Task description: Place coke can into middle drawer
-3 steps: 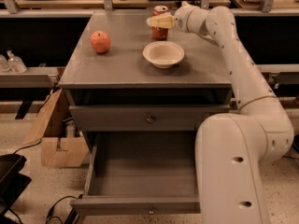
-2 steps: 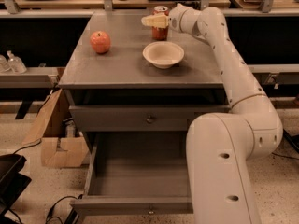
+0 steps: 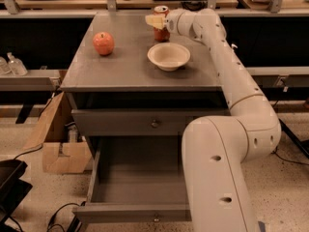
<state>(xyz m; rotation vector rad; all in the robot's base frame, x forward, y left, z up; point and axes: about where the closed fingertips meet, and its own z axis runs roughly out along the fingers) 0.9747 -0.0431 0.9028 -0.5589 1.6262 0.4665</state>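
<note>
Camera view: a round red-orange apple sits left of the cream round bowl. The wide grey middle drawer is open well below it. The small red aluminium coke can stands upright just behind the bowl, with the gripper against it (grip unclear).

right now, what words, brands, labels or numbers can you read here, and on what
None can be read.
coke can: red body, any script cannot be made out, partly covered by the end effector at it, at the back of the cabinet top.
bowl, apple, cardboard box: no print visible.
</note>
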